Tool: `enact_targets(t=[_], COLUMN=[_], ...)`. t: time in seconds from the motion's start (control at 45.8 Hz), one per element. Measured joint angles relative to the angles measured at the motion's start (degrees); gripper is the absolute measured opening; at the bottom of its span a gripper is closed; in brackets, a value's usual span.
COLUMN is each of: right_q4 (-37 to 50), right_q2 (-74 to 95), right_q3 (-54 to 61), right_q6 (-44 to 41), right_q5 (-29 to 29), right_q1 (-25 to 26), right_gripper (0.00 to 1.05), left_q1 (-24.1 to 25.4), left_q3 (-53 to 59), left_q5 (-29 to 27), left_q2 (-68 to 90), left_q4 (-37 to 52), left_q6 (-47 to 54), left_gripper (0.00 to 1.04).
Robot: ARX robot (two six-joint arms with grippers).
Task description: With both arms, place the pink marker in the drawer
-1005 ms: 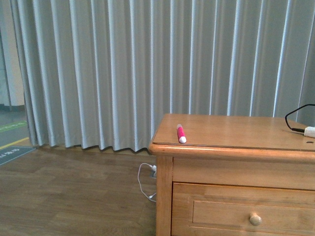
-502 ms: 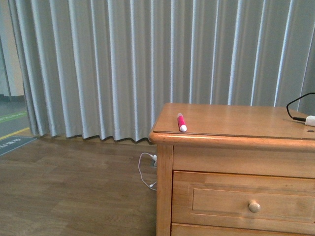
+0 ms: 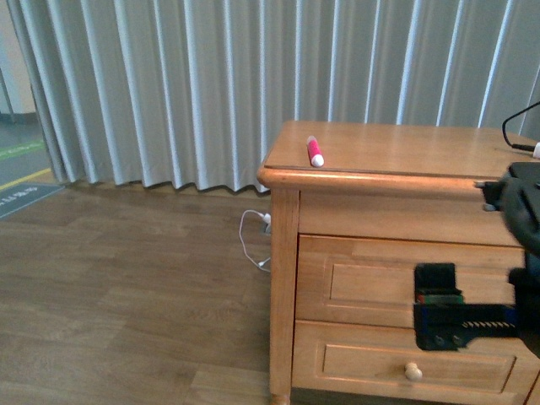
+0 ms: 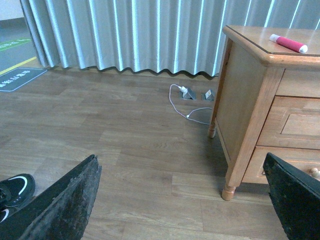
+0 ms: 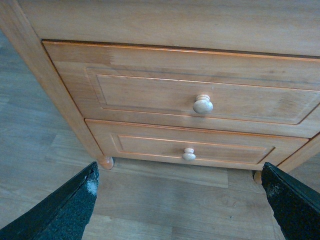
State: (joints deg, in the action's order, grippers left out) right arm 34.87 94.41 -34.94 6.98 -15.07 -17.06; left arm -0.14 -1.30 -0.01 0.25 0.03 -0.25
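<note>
The pink marker (image 3: 315, 152) lies near the left front corner of the wooden dresser top (image 3: 396, 143); it also shows in the left wrist view (image 4: 288, 43). The upper drawer (image 3: 371, 283) is shut, and its knob (image 5: 202, 104) shows in the right wrist view. My right arm (image 3: 460, 321) hangs in front of the drawers and hides that knob in the front view. My right gripper (image 5: 179, 172) is open and empty, low before the drawer (image 5: 150, 90). My left gripper (image 4: 180, 160) is open and empty over the floor, left of the dresser.
The matching lower drawer (image 5: 150, 145) with its knob (image 5: 188, 154) is shut. A white charger cable (image 4: 192, 107) lies on the floor by the dresser leg (image 4: 228, 191). A black cable (image 3: 521, 126) sits at the top's right end. Grey curtains (image 3: 169, 84) hang behind. A shoe (image 4: 12, 187) is at my left.
The view has tilted down, so the dresser sits higher and both drawers show. My right arm has come into view in front of the drawers. The marker has not moved.
</note>
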Motion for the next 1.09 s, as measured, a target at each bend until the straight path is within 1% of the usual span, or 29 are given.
enact_targets(t=[0.109,0.218,0.349,0.721,1.092], right_q4=[1.57,2.4,3.56,4.39,3.74], right_q2=[10.58,16.76,24.06,32.5,36.52], right_q3=[-7.87,-13.29,-19.74,-26.18,-30.62], right_q6=[0.44,0.42,0.33,-1.16,-2.34], right_q5=[-1.07,-1.73,-2.08,-0.96,0.57], right_q1=[-0.09,0.15,1.6,6.64,7.74], right_gripper=[0.96,0.96,0.96,0.96,0.96], left_q1=[0.0,0.0,0.0,0.0,0.0], left_q3=[0.0,0.0,0.0,0.0,0.0], left_q5=[0.0,0.0,0.0,0.0,0.0], left_q2=[0.0,0.0,0.0,0.0,0.0], left_q4=[0.0,0.0,0.0,0.0,0.0], left_q6=[0.0,0.0,0.0,0.0,0.0], left_gripper=[0.98,0.98,0.98,0.98,0.98])
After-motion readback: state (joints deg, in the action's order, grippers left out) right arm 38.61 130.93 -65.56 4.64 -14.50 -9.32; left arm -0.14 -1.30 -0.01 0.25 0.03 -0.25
